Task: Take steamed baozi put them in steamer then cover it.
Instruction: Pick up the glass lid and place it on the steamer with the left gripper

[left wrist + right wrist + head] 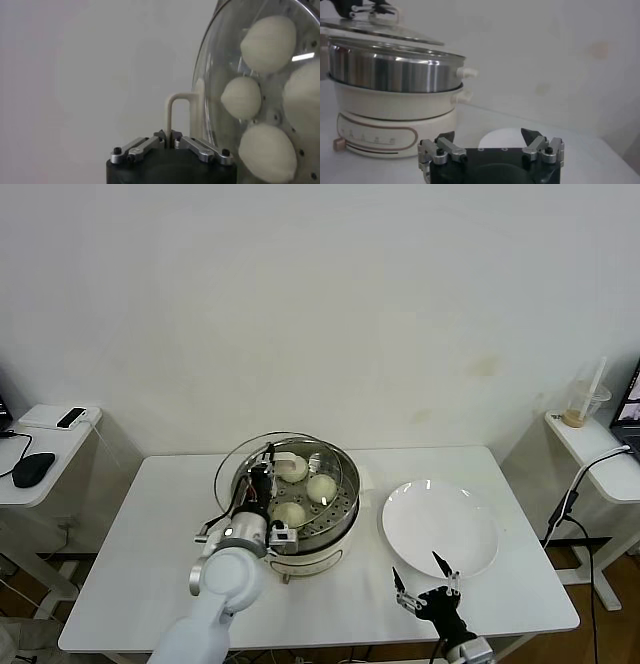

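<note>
The steamer (318, 534) stands mid-table on its white base, with several cream-white baozi (321, 487) on its perforated tray. My left gripper (264, 472) is shut on the cream handle (178, 107) of the glass cover (232, 471) and holds it tilted just above the steamer's left side. The baozi (242, 97) show through the glass (215, 70) in the left wrist view. My right gripper (428, 584) is open and empty near the table's front edge, just in front of the plate. In the right wrist view, the steamer (395, 67) has the cover (380, 31) raised above it.
An empty flat white plate (440, 529) lies right of the steamer and also shows in the right wrist view (505, 137). A side table on the left holds a mouse (32, 468) and a phone (71, 418). A shelf on the right holds a cup (583, 406).
</note>
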